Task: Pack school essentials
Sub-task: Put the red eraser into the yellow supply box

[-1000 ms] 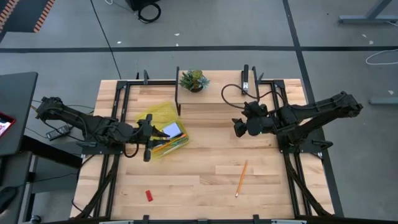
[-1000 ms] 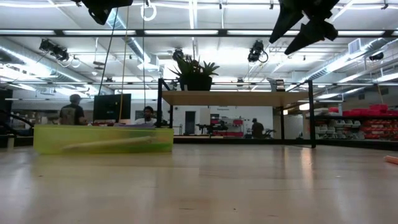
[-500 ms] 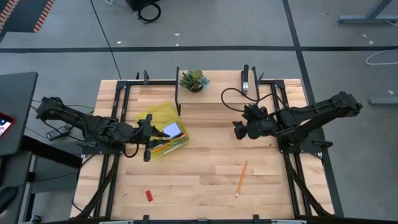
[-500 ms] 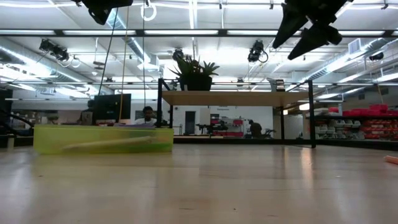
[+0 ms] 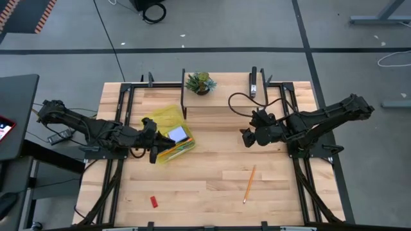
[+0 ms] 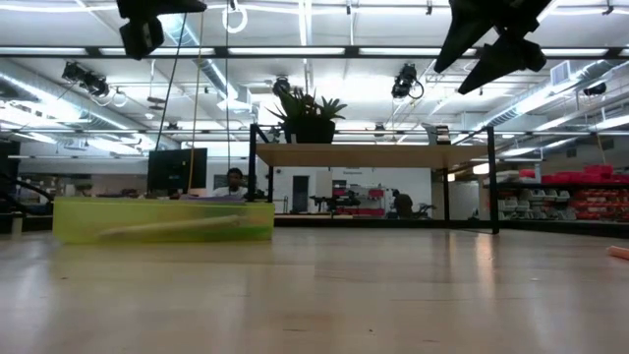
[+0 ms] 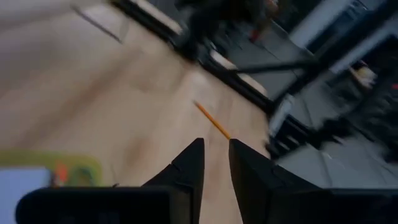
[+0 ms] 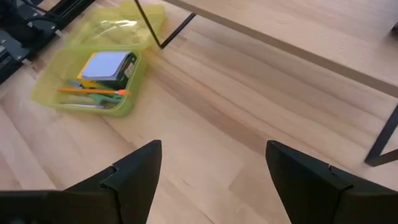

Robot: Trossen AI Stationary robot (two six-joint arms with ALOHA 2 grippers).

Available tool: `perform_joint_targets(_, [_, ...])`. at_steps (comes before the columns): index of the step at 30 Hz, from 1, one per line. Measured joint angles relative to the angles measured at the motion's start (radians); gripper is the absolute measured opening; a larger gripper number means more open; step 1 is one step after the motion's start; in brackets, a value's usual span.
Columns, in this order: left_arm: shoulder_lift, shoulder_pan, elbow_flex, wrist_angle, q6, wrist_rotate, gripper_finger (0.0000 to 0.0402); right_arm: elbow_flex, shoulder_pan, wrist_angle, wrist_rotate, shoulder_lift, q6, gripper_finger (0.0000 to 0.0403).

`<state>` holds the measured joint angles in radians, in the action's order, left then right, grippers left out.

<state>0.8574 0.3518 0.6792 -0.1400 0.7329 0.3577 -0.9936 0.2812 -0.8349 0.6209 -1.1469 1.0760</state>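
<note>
A yellow-green see-through box (image 5: 168, 138) stands on the table left of centre. It holds a pale blue notepad (image 8: 106, 64) and orange pencils (image 8: 93, 91). It also shows in the low view (image 6: 162, 219). One orange pencil (image 5: 249, 183) lies on the table at the near right, and it also shows in the left wrist view (image 7: 211, 121). A small red eraser (image 5: 154, 201) lies near the front edge. My left gripper (image 5: 154, 146) is slightly open and empty, high above the box's left side. My right gripper (image 8: 214, 162) is open and empty, high above the table's right half (image 5: 244, 136).
A small potted plant (image 5: 200, 83) and a black stapler (image 5: 253, 85) stand on a raised shelf at the far edge. The shelf's black legs (image 8: 177, 31) come down behind the box. People show in the room beyond the table.
My left gripper has turned about above the box. My right gripper has drifted a little. The box, pencil and eraser have stayed where they were.
</note>
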Motion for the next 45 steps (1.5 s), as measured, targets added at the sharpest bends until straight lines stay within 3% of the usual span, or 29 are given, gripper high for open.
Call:
perform_joint_targets(3, [0.0,0.0,0.0,-0.012,0.04,-0.14,0.0077,0.0,0.011,0.0,0.003,0.0,-0.001,0.0293])
perform_joint_targets(8, [0.0,0.002,0.0,-0.016,-0.017,-0.437,0.0073,0.0,0.01,-0.001,0.006,0.0,-0.005,0.0293])
perform_joint_targets(13, [0.015,0.06,0.0,-0.083,-0.088,-0.552,0.0076,0.0,0.01,-0.001,0.007,0.0,-0.013,0.0293])
perform_joint_targets(21, [0.129,0.21,0.0,-0.26,-0.315,-0.542,0.0099,0.0,0.01,0.004,0.011,0.0,-0.022,0.0293])
perform_joint_targets(32, [0.336,0.383,0.0,-0.254,-0.52,-0.388,0.0187,0.0,0.01,0.011,0.018,0.0,-0.022,0.0293])
perform_joint_targets(37, [0.421,0.451,0.0,-0.214,-0.615,-0.368,0.0223,0.0,0.009,0.022,0.018,0.0,-0.022,0.0293])
perform_joint_targets(45, [0.552,0.514,0.0,-0.136,-0.651,-0.316,0.0231,0.0,0.009,0.023,0.018,0.0,-0.019,0.0293])
